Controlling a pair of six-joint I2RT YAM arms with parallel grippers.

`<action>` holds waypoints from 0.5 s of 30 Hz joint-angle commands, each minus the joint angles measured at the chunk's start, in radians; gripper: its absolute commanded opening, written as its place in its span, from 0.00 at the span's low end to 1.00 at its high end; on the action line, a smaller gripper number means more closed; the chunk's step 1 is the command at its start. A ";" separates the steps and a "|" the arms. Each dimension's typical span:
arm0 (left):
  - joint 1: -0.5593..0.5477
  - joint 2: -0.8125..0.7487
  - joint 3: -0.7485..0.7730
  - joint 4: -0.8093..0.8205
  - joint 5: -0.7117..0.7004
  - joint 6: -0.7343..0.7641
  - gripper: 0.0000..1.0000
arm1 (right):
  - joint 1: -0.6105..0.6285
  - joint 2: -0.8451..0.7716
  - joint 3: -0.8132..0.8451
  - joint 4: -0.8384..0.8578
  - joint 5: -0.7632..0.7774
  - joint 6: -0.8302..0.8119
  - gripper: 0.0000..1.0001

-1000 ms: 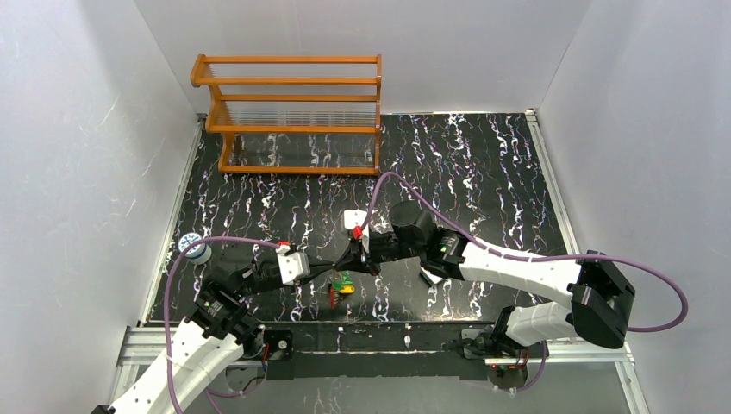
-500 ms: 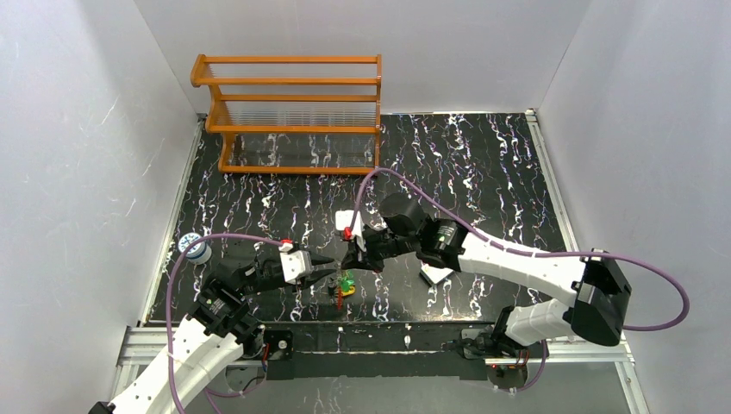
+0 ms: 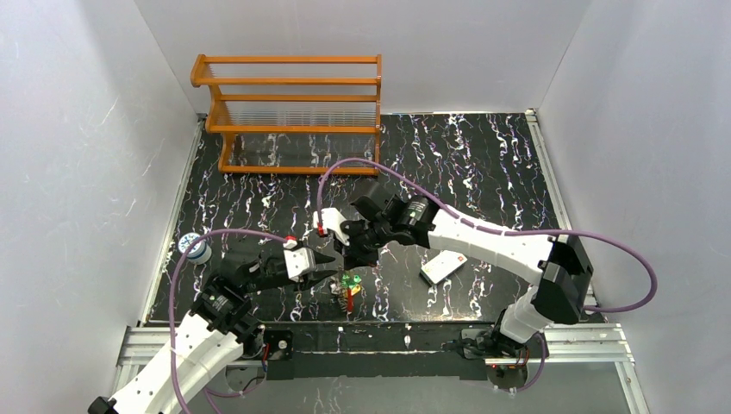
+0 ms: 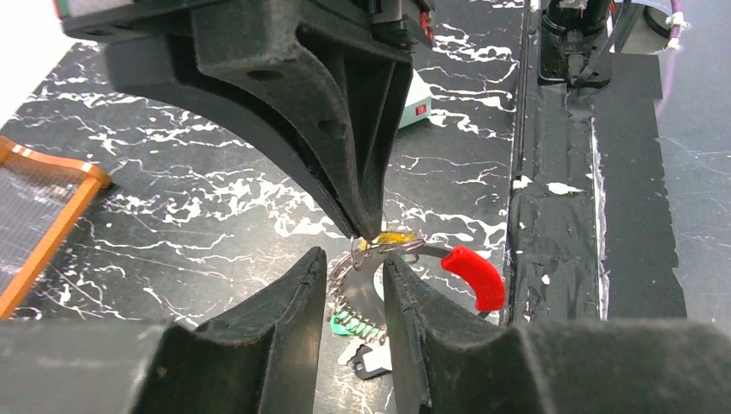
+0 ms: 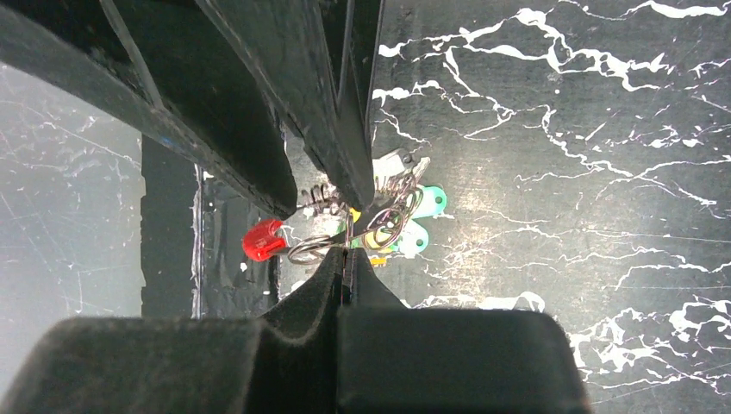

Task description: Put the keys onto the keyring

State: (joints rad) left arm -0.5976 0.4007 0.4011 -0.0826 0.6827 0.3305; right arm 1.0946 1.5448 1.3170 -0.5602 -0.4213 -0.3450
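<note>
The keyring (image 5: 263, 239) is a thin wire loop with a red section, hanging well above the black table. My right gripper (image 5: 346, 256) is shut on its wire beside the red part. Green-headed keys (image 5: 427, 203) and a yellow-headed one (image 4: 392, 237) hang bunched on the ring under the grip. In the top view the bunch (image 3: 347, 286) sits near the table's front edge. My left gripper (image 4: 355, 267) faces the right one, its fingers a small gap apart. The ring wire runs just past its tips, and I cannot tell whether it touches them.
A flat white card (image 3: 444, 267) with a red mark lies right of the grippers. An orange wooden rack (image 3: 293, 112) stands at the back left. A small blue-and-white round object (image 3: 194, 248) sits by the left edge. Black tape (image 4: 560, 216) covers the front rail.
My left gripper has opened from shut, letting go of the ring. The right arm has swung its wrist left and back, still pinching the keyring.
</note>
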 commanded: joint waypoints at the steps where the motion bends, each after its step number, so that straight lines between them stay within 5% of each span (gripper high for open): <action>1: -0.002 0.052 0.023 0.007 0.044 0.004 0.28 | 0.001 0.016 0.086 -0.064 -0.020 -0.004 0.01; 8: -0.002 0.104 0.033 -0.006 0.068 0.010 0.19 | 0.003 0.025 0.096 -0.044 -0.045 0.009 0.01; 15: -0.002 0.097 0.028 -0.006 0.062 0.016 0.21 | 0.007 0.023 0.092 -0.027 -0.072 0.019 0.01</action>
State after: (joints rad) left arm -0.5976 0.5064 0.4015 -0.0841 0.7219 0.3363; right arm 1.0954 1.5661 1.3636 -0.6075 -0.4469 -0.3397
